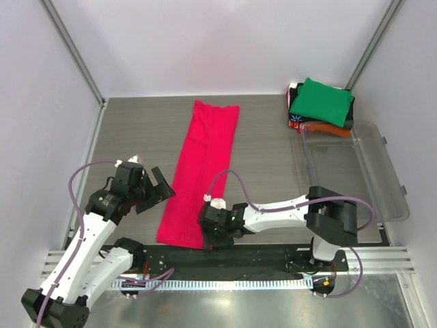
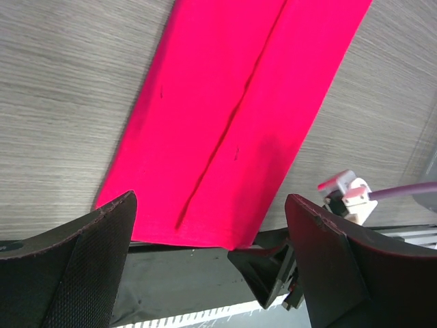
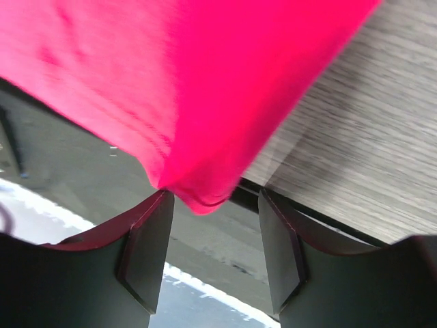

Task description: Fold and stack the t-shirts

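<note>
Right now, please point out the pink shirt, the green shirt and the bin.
pink shirt (image 1: 201,171), top view, middle of the cloth.
green shirt (image 1: 321,101), top view, top face.
bin (image 1: 348,171), top view, bare floor.

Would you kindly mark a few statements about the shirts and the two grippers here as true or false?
1. The pink t-shirt lies on the table as a long narrow strip. True.
2. A green t-shirt tops the stack at the far right. True.
3. The left gripper is shut on the pink t-shirt. False: it is wide open, holds nothing, and sits beside the strip's left edge.
4. The stack sits inside the clear bin. False: it rests on the table, just past the bin's far end.
5. The strip's near right corner lies between the fingers of the right gripper. True, with the jaws apart.
</note>
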